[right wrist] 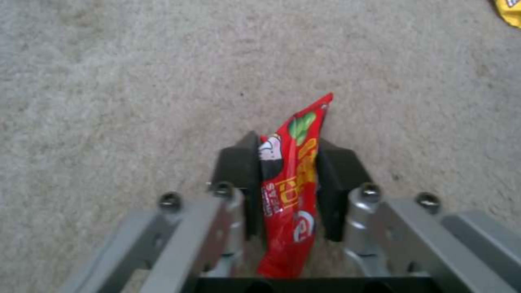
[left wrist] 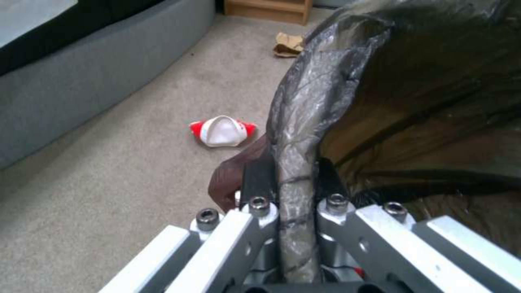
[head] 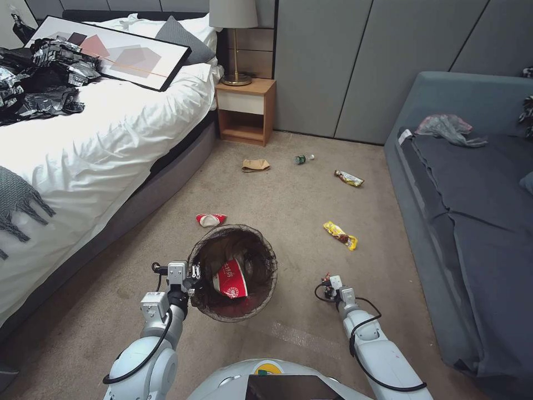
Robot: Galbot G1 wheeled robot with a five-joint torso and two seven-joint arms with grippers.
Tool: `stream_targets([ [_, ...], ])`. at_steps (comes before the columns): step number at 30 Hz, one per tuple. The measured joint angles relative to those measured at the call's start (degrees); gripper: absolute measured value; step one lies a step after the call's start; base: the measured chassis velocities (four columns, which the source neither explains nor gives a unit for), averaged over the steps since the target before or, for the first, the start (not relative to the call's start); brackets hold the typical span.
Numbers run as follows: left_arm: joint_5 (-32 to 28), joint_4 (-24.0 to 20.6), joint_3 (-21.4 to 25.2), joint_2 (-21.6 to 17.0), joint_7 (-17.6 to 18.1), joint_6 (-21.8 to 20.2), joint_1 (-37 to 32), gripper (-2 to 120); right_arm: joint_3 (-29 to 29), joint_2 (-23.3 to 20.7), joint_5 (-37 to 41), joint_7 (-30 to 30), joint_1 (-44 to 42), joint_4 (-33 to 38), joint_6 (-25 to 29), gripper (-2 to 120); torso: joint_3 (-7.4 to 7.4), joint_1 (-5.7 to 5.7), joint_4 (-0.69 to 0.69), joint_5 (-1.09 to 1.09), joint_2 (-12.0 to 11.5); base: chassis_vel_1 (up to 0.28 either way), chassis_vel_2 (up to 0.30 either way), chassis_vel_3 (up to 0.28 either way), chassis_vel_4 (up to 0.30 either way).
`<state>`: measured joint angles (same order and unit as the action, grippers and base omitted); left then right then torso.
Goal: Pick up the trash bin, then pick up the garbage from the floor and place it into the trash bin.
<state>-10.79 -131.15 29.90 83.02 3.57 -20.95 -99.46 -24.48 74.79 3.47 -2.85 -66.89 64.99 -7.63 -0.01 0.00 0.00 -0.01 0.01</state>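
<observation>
A: What lies around the trash bin [head: 233, 272]?

B: Carpet [head: 288, 211] on all sides. The bed [head: 94, 128] runs along the robot's left and the grey sofa [head: 472, 194] along its right, both well apart from the bin. A nightstand [head: 246, 111] with a lamp [head: 234, 39] stands against the far wall. Only the bin sits between the two arms.

A: And the litter?

B: A flattened red-and-white cup [head: 211, 219] lies just beyond the bin's far rim. Farther off are a crumpled brown paper bag [head: 255, 165], a small bottle [head: 303, 159] and a dark wrapper [head: 348, 178], spread in a loose row. A yellow wrapper [head: 340, 234] lies ahead of the right arm.

A: How is the bin held?

B: The left gripper [head: 191, 278] is clamped on the rim at the bin's left side, the dark bag liner [left wrist: 304, 122] pinched between its fingers [left wrist: 255, 179]. The mouth faces up towards the head camera. Another red-and-white cup [head: 230, 279] lies tilted inside.

A: The right gripper?

B: The right gripper [right wrist: 287, 162], low and to the right of the bin, is closing on a red snack wrapper [right wrist: 290, 179]. The wrapper's long axis runs along the fingers, one end poking out past the tips, the other lost inside the gripper body.

A: Anything unclear?

B: The bin's outer wall and base are hidden under its rim and liner, so I can't tell whether it touches the carpet. The bottle's label is too small to read, and in the head view the red wrapper is a mere speck at the right fingertips
</observation>
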Motion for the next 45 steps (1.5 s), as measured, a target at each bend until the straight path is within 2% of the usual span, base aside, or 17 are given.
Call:
stream_targets([
  [2, 0.0, 0.0, 0.0, 0.0, 0.0, 0.0, 0.0, 2, 0.0, 0.0, -0.1, 0.0, 0.0, -0.2, 0.1, 17, 0.0, 0.0, 0.0, 0.0, 0.0, 0.0, 0.0, 0.0, 0.0],
  [4, -0.1, 0.0, 0.1, 0.0, 0.0, 0.0, 0.1, 2, 0.0, 0.2, -0.3, -0.1, 0.0, -0.6, 0.4, 6, 0.0, 0.0, 0.02, 0.03, 0.0, 0.0, 0.0, 0.0, 0.0],
  [6, -0.1, 0.0, 0.1, 0.0, 0.0, 0.0, 0.1, 2, 0.0, 0.2, -0.3, -0.1, 0.0, -0.7, 0.4, 5, 0.0, 0.0, 0.02, 0.03, 0.0, 0.0, 0.0, 0.0, 0.0],
  [7, -0.1, 0.0, 0.1, 0.0, 0.1, 0.0, 0.3, 2, 0.0, 0.2, -0.4, -0.1, 0.0, -0.8, 0.5, 0, 0.0, 0.0, 0.03, 0.03, 0.0, 0.0, 0.0, 0.0, 0.0],
  [26, -0.4, -0.2, 0.1, -0.2, 0.1, -0.1, 0.5, 2, -1.6, -0.2, -0.7, 1.7, -1.1, 0.2, 3.7, 0, 0.02, 0.0, -0.02, 0.02, 0.0, 0.0, 0.0, 0.0, 0.0],
  [29, -0.4, -0.2, -0.1, -0.2, 0.1, -0.1, 0.5, 2, -2.2, -0.6, 0.4, 2.1, -2.6, 7.3, 5.8, 0, 0.02, 0.0, -0.03, 0.02, 0.0, 0.0, 0.0, 0.0, 0.0],
  [30, -0.4, -0.2, -0.1, -0.2, 0.1, -0.1, 0.5, 2, -2.2, -0.6, 0.4, 2.1, -2.6, 7.3, 5.8, 0, 0.02, 0.0, -0.03, 0.02, 0.0, 0.0, 0.0, 0.0, 0.0],
  [32, -0.3, 0.1, -0.4, -0.2, 0.1, -0.1, 0.7, 2, -2.5, -1.0, 2.1, 2.1, -4.3, 14.8, 8.1, 0, 0.02, 0.0, 0.0, 0.0, 0.0, 0.0, 0.0, 0.0, 0.0],
  [33, -0.3, 0.1, -0.4, -0.2, 0.1, -0.1, 0.7, 2, -2.5, -1.0, 2.1, 2.1, -4.3, 14.8, 8.1, 0, 0.02, 0.0, 0.0, 0.0, 0.0, 0.0, 0.0, 0.0, 0.0],
  [35, -0.3, 0.3, -0.8, -0.2, 0.1, -0.3, 0.8, 2, -2.7, -1.3, 3.9, 1.0, -5.9, 24.0, 11.5, 0, 0.02, 0.0, 0.0, 0.01, 0.0, 0.0, 0.0, 0.0, 0.0],
  [36, -0.3, 0.3, -0.8, -0.2, 0.1, -0.3, 0.8, 2, -2.7, -1.3, 3.9, 1.0, -5.9, 24.0, 11.5, 0, 0.02, 0.0, 0.0, 0.01, 0.0, 0.0, 0.0, 0.0, 0.0],
  [38, -0.3, 0.5, -1.1, -0.2, 0.1, -0.4, 0.8, 2, -2.5, -1.6, 4.9, -1.1, -7.1, 32.1, 14.4, 0, 0.01, 0.0, 0.0, 0.0, 0.0, 0.0, 0.0, 0.0, 0.0],
  [40, -0.3, 0.5, -1.1, -0.2, 0.1, -0.4, 0.8, 2, -2.5, -1.7, 5.0, -1.6, -7.4, 34.1, 14.7, 0, 0.01, 0.0, 0.0, 0.0, 0.0, 0.0, 0.0, 0.0, 0.0],
  [41, -0.3, 0.5, -1.2, -0.2, 0.0, -0.5, 0.7, 2, -2.3, -2.0, 5.4, -3.7, -8.4, 39.7, 15.6, 0, 0.01, 0.0, 0.01, 0.0, 0.0, 0.0, 0.0, 0.0, 0.0],
  [45, -0.3, 0.5, -1.2, -0.3, 0.0, -0.5, 0.7, 2, -1.9, -2.3, 6.0, -5.7, -9.1, 43.5, 16.5, 0, 0.01, 0.0, 0.0, 0.01, 0.0, 0.0, 0.0, 0.0, 0.0],
])
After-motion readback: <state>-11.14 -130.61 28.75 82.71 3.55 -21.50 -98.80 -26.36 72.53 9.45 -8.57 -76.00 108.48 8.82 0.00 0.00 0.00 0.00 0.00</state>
